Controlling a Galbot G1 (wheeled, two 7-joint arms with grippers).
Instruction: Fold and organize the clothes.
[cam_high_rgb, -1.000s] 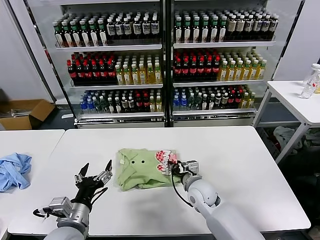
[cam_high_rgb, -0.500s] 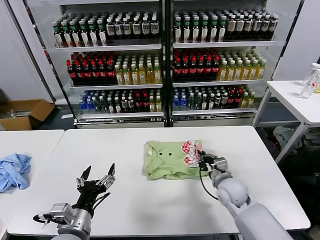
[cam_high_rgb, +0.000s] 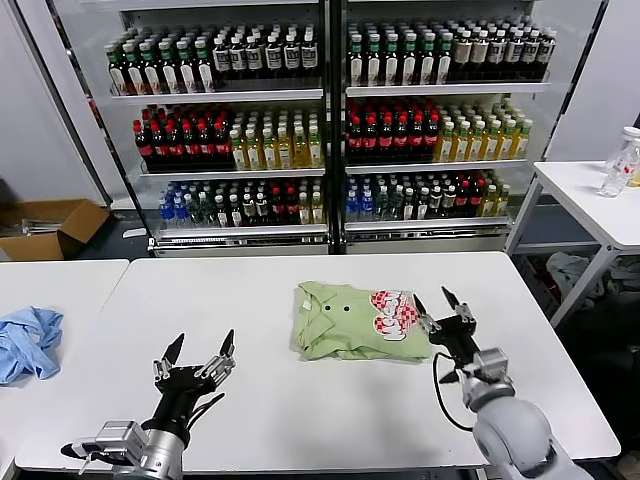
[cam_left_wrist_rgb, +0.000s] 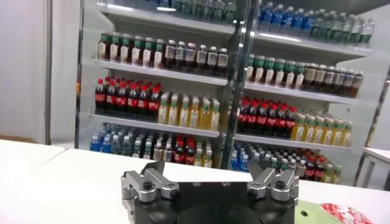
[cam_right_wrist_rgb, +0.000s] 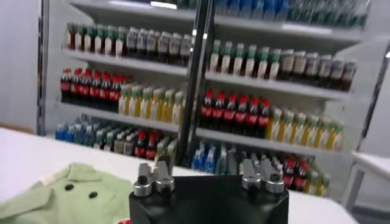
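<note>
Near mid-tabletop (cam_high_rgb: 250, 290) lies the folded polo shirt (cam_high_rgb: 350, 322). Just beside its edge, the right hand (cam_high_rgb: 447, 308) hangs spread, empty; a careless sweep could snag the fold. Left hand (cam_high_rgb: 198, 352) waits well apart, fingers splayed.

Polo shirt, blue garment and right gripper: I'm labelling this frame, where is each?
polo shirt (cam_high_rgb: 335, 320), head view, plain green chest.
blue garment (cam_high_rgb: 25, 340), head view, middle of the crumpled heap.
right gripper (cam_high_rgb: 444, 308), head view, between its open jaws.
</note>
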